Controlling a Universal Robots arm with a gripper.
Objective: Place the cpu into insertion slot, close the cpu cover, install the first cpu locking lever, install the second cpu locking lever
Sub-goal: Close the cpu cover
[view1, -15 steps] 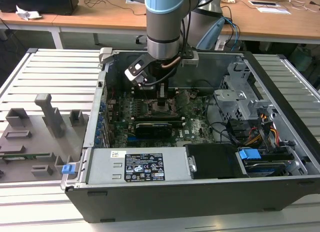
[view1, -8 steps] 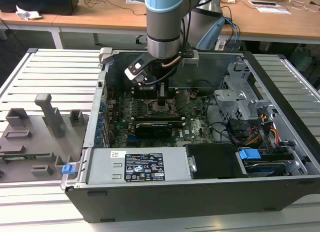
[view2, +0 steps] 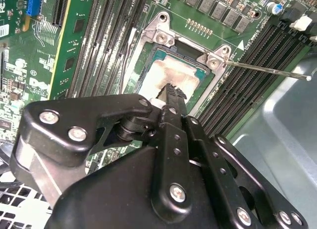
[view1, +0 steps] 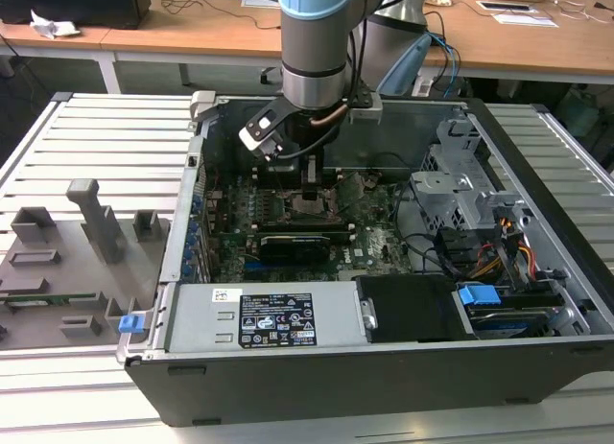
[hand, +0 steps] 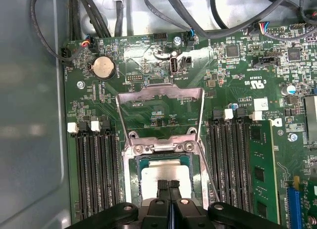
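The cpu (hand: 153, 170), a silver-grey square with smeared paste on top (view2: 166, 73), lies in the insertion slot (hand: 130, 175), whose metal rim (view2: 148, 41) frames it. The cpu cover (hand: 158, 93) stands swung open beyond the socket, and the green board shows through its window. My gripper (hand: 169, 183) is shut with its fingertips (view2: 171, 89) pressed together and nothing between them, right over the chip's middle; I cannot tell whether they touch it. One thin locking lever (view2: 267, 70) sticks out sideways, unlatched. In the exterior view the gripper (view1: 312, 190) reaches down into the case.
Black memory slots (hand: 96, 174) flank the socket on both sides, and one green module (hand: 260, 169) is seated. A long black expansion card (view1: 297, 243) lies in front of the socket. The drive cage (view1: 460, 190), cables and power supply (view1: 269, 319) crowd the case.
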